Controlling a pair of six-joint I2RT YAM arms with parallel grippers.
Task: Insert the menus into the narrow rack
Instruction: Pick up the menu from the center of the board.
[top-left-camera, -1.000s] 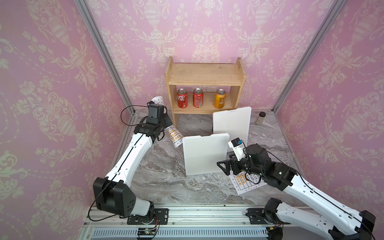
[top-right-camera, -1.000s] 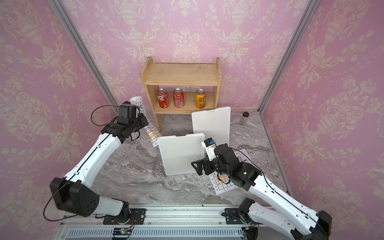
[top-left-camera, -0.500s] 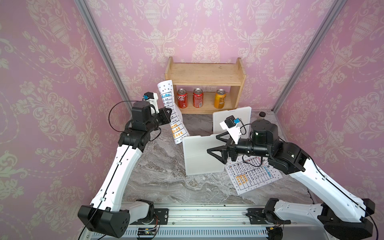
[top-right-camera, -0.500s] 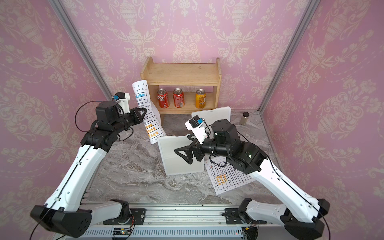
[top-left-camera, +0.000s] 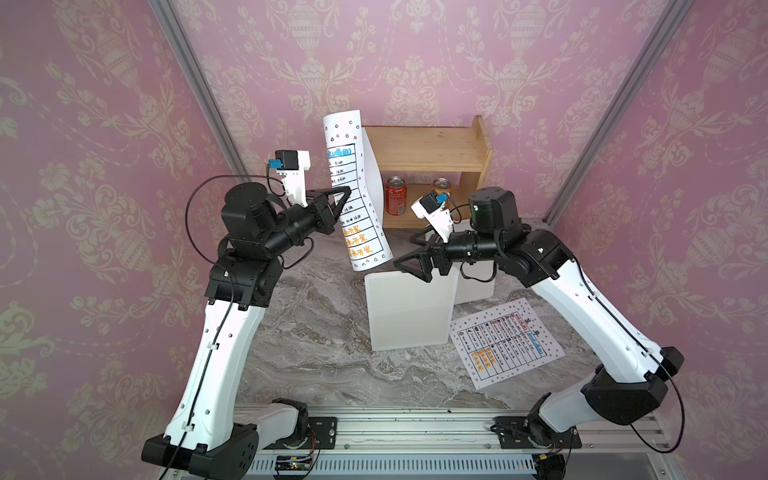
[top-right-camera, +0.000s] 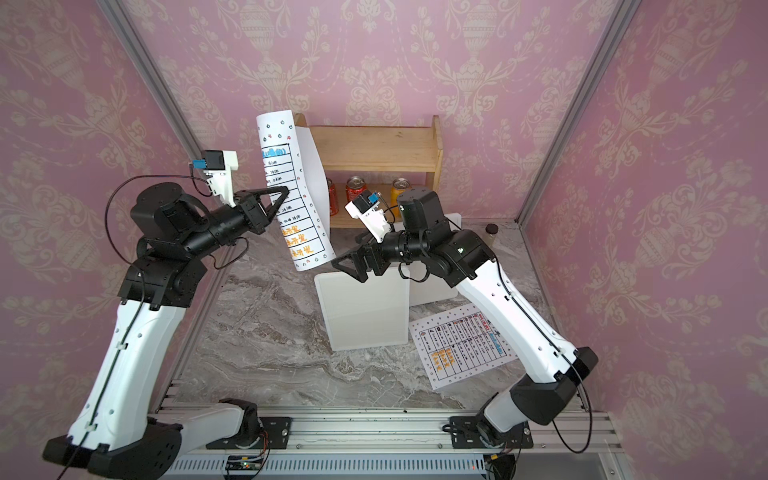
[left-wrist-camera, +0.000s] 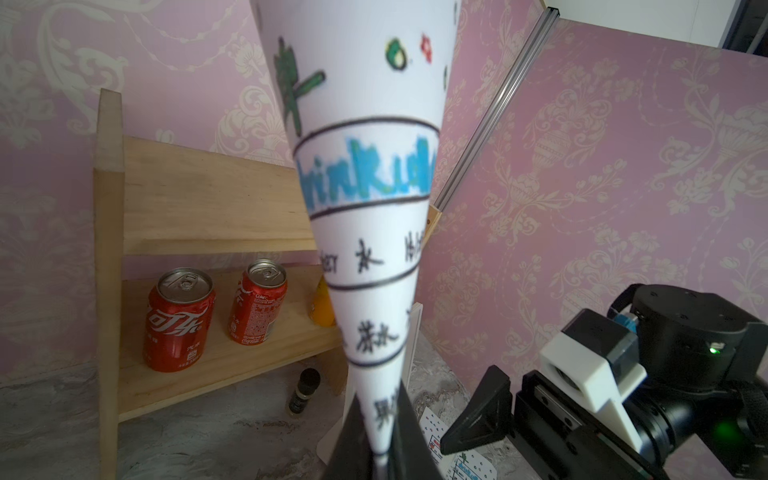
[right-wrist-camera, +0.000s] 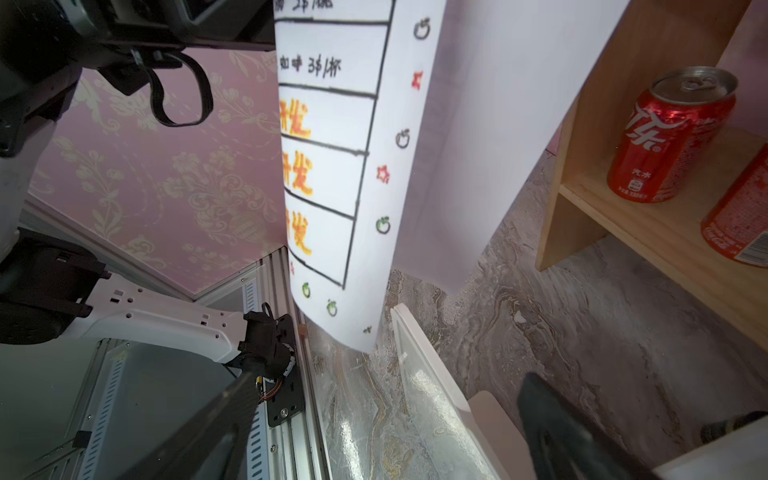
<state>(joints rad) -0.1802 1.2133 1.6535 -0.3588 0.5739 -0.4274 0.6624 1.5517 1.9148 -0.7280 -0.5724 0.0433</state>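
Having risen off the bench (top-left-camera: 324, 332), your left gripper (top-left-camera: 345, 195) clamps one menu (top-left-camera: 347, 166) upright near the rack's (top-left-camera: 407, 316) left corner; right gripper (top-left-camera: 406, 254) gapes empty, so gripping the raised menu with it looks next.

From my remote desk: the raised menu (left-wrist-camera: 365, 174) carries blue lettering I can read only in part, "rinK", with 水 and 茶水 in the rows beneath. The right wrist view adds 咖啡 3$/杯 and orange 开发 three times. The red can (left-wrist-camera: 178, 320) bears 可乐 and 汽水; the second can (left-wrist-camera: 257, 303) reads "Coke". The flat menu (top-left-camera: 505, 343) is too small to read.
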